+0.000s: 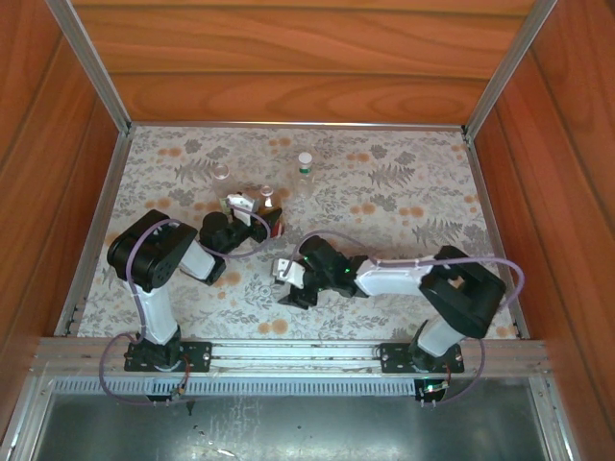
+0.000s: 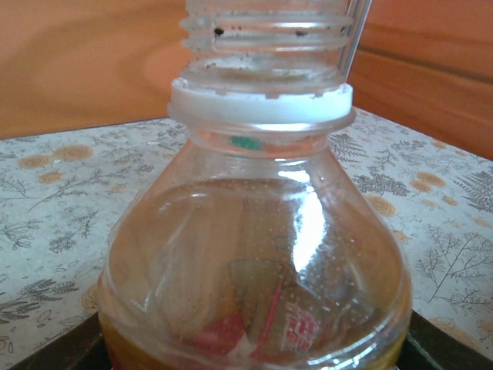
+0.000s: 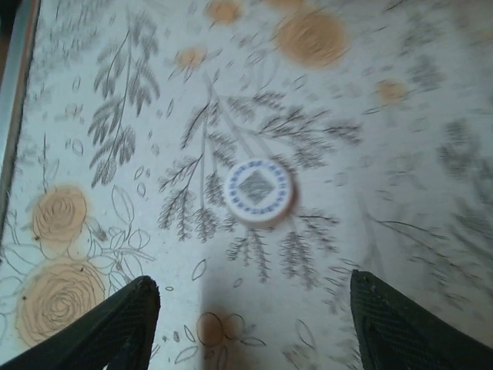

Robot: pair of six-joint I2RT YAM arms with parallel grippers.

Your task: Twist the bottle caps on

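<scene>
So the biggest piece in play is the small clear plastic bottle with amber liquid and a red-orange label [image 2: 254,262], sitting around 11 o'clock from the middle of the table. The left gripper [image 1: 259,213] looks clamped round its lower body, with dark pads peeking in at both bottom corners of the wrist view. The neck is bare, threads showing above a white collar ring [image 2: 262,104]. My guess is thin walls that dent if squeezed hard, plus enough liquid weight to keep it planted. Low on the body seems the right hold, since it leaves the neck free.

The little round white plastic screw cap with blue print [image 3: 258,190] lies flat on the mat, printed side up. It's just ahead of the right gripper [image 3: 253,285], whose fingers are spread wide with nothing between them. The cap is probably light, stiff, low and a bit slick, so I'd pinch it square across the rim or it'll squirt out.

Two more bottles stand further back: a green-labelled clear bottle [image 1: 305,165] at 12 o'clock and a plain-looking clear bottle [image 1: 221,174] nearer 11. The green-labelled one has a white cap on; the plain one is uncapped.

Around it all are reddish wooden panel walls [image 1: 288,58] on three sides. Underfoot is a pale floral mat with grey ferns and orange blobs [image 1: 404,192], flat and busy-patterned.
</scene>
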